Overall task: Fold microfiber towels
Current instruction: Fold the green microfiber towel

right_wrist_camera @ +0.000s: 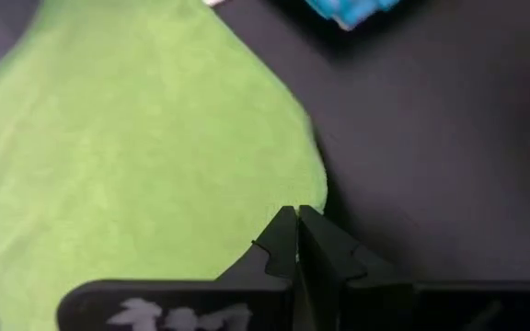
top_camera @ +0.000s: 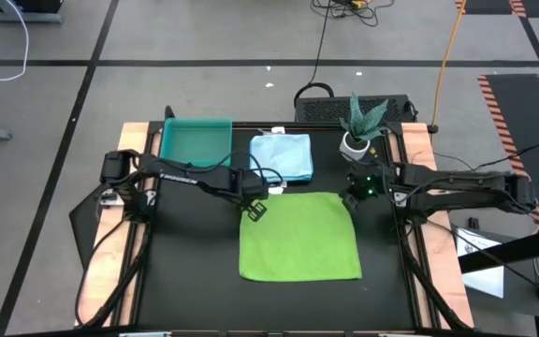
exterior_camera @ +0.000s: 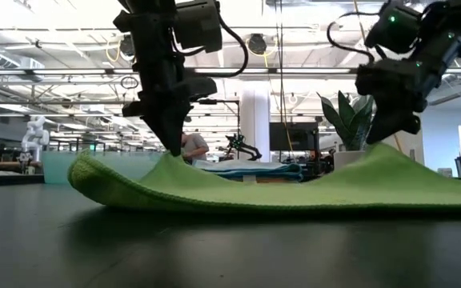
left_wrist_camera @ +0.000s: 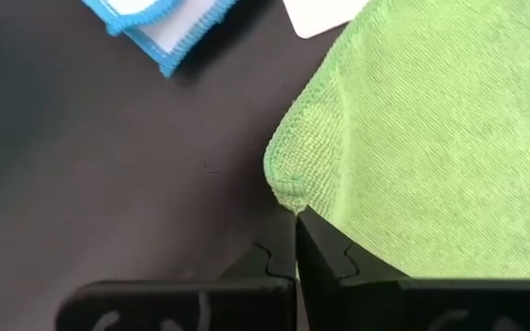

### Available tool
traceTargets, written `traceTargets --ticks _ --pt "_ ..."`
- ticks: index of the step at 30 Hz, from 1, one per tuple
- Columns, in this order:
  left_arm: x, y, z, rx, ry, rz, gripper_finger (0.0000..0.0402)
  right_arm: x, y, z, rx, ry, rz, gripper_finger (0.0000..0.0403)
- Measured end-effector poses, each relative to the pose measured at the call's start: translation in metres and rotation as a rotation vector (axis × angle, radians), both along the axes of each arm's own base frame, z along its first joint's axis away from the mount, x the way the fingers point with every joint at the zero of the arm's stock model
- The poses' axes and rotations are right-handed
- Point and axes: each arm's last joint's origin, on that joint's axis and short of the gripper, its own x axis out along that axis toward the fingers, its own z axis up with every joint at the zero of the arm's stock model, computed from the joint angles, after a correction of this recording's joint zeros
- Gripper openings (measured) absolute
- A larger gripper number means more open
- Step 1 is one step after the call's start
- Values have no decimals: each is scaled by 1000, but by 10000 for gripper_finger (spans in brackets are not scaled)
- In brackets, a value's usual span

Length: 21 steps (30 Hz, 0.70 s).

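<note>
A green microfiber towel [top_camera: 299, 236] lies spread in the middle of the black table, with its two far corners raised. My left gripper [top_camera: 255, 212] is shut on the far left corner and shows as the left arm in the low view [exterior_camera: 172, 150]. My right gripper [top_camera: 351, 200] is shut on the far right corner [exterior_camera: 392, 138]. Between the two raised corners the towel sags to the table [exterior_camera: 278, 192]. My left gripper pinches the green towel's far left corner [left_wrist_camera: 288, 191] between its two fingertips, coming steeply from above. The corner is lifted into a small peak; the cloth slopes down from it and the near part lies on the table. My right gripper pinches the towel's far right corner [right_wrist_camera: 309, 200] between its two fingertips, slanting down from the table's right side. That corner is raised clear, and the cloth falls away slack to the table.
A teal tray [top_camera: 195, 140] stands at the far left. Beside it lies a folded pale blue towel [top_camera: 282, 154] with a small white card [top_camera: 275, 190] at its near edge. A potted plant [top_camera: 358, 126] stands at the far right, close behind my right gripper.
</note>
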Motion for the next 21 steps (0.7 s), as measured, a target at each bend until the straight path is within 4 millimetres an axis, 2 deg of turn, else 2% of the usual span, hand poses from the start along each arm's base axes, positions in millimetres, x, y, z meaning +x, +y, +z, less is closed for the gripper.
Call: traceTargets --ticks 10,21 --pt "-5 -10 16 -9 -46 -18 0 4 13 15 0 12 46 0" --pt "-22 -36 40 -18 -72 -35 0 8 37 33 54 5 124 0"
